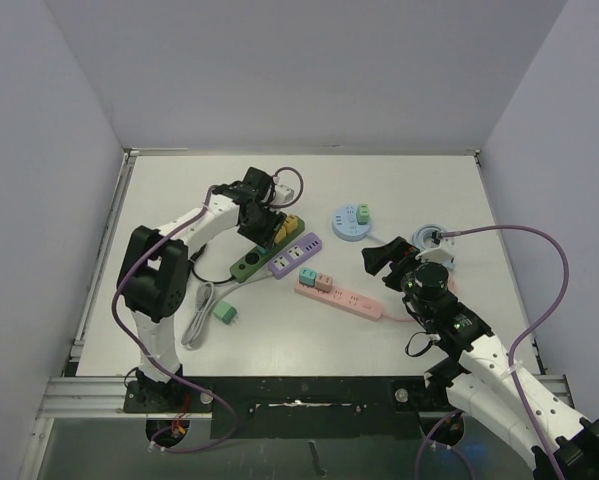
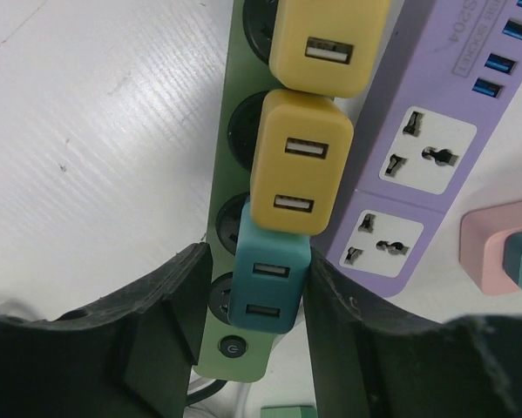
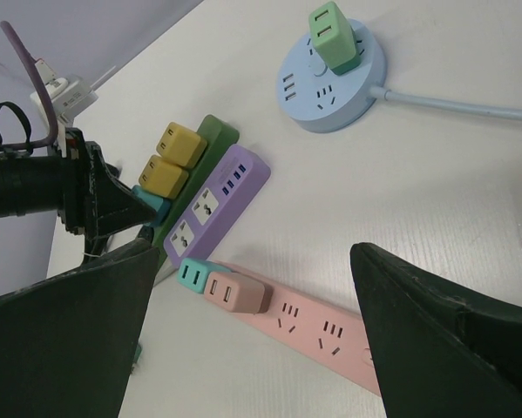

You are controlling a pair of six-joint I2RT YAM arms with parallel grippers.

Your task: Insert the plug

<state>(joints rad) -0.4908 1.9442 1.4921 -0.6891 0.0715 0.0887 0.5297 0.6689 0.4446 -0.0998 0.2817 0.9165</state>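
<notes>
The left wrist view alone shows the task's thing up close: the teal plug (image 2: 269,287) stands on the green power strip (image 2: 243,361), at the second socket from the strip's round button, in line with two yellow adapters (image 2: 300,161). Whether it is pushed fully home cannot be told. The purple strip (image 2: 417,157) lies just beside the green one.

The left claw (image 2: 259,261) straddles the teal plug with its jaws partly apart. The right-hand finger (image 2: 330,322) sits against the plug's side, while a gap showing the green strip separates the other finger from it, so the grip is released.

Only the top view takes in the whole bench (image 1: 179,190), including a loose green plug (image 1: 224,315) lying near the left arm's base.

The right wrist view shows the right claw (image 3: 254,251) spread wide and holding nothing, over the pink strip (image 3: 322,326). The round blue socket hub (image 3: 330,96) lies beyond it.
</notes>
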